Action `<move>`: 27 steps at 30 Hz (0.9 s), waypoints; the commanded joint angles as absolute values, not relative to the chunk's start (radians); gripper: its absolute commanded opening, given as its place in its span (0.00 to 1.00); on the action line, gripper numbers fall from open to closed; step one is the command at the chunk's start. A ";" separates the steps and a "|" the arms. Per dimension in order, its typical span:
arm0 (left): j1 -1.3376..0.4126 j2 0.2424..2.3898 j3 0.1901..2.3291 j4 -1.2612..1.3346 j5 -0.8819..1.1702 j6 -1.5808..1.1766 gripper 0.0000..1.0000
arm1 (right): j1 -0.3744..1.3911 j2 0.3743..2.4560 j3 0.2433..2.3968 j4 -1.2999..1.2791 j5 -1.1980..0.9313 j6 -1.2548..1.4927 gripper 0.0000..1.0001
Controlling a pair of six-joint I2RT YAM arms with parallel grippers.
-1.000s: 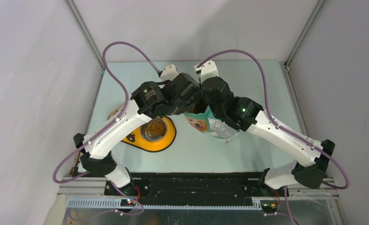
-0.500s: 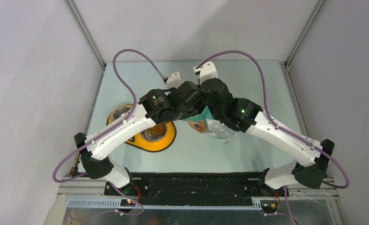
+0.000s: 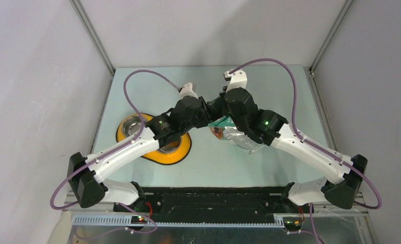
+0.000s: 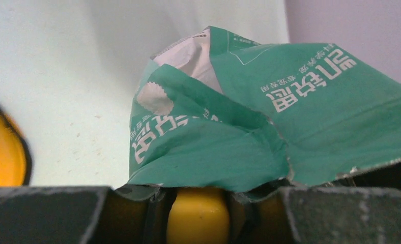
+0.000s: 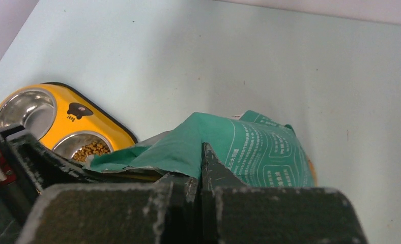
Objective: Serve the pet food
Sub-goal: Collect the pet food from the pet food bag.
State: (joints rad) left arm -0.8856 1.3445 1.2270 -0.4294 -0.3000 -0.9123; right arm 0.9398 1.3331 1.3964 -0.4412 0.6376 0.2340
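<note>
The pet food is a small heap of brown kibble in the near bowl of the yellow double feeder. The green-and-white bag stands at mid table, its top crumpled. My right gripper is shut on the bag's top edge. My left gripper is shut on the handle of the orange-yellow scoop. The scoop's head is hidden under the bag's torn flap. In the top view both grippers meet at the bag's mouth, left and right.
The feeder lies left of the bag; its far steel bowl holds nothing, and my left forearm covers most of the near one. Grey walls stand at the left, back and right. The arm bases sit at the near edge.
My left arm has moved lower, with the scoop still at the bag's mouth. My right gripper has moved slightly lower with the bag top.
</note>
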 commanded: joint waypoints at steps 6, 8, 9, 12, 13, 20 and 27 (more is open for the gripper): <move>-0.824 1.165 0.936 -0.090 -0.162 -1.020 0.00 | 0.851 1.240 1.374 -0.467 0.793 0.295 0.00; -0.823 1.086 0.896 -0.087 -0.181 -1.051 0.00 | 0.852 1.232 1.374 -0.467 0.780 0.298 0.00; -0.822 1.068 0.881 -0.076 -0.184 -1.073 0.00 | 0.853 1.226 1.374 -0.466 0.768 0.299 0.00; -0.820 0.985 0.821 -0.057 -0.203 -1.110 0.00 | 0.862 1.214 1.372 -0.464 0.761 0.281 0.00; -0.820 0.971 0.810 -0.068 -0.213 -1.114 0.00 | 0.869 1.212 1.372 -0.461 0.767 0.274 0.00; -0.814 0.846 0.758 -0.079 -0.229 -1.148 0.00 | 0.919 1.200 1.371 -0.441 0.800 0.205 0.00; -0.808 0.769 0.826 -0.203 -0.248 -1.116 0.00 | 0.958 1.210 1.374 -0.384 0.822 0.105 0.00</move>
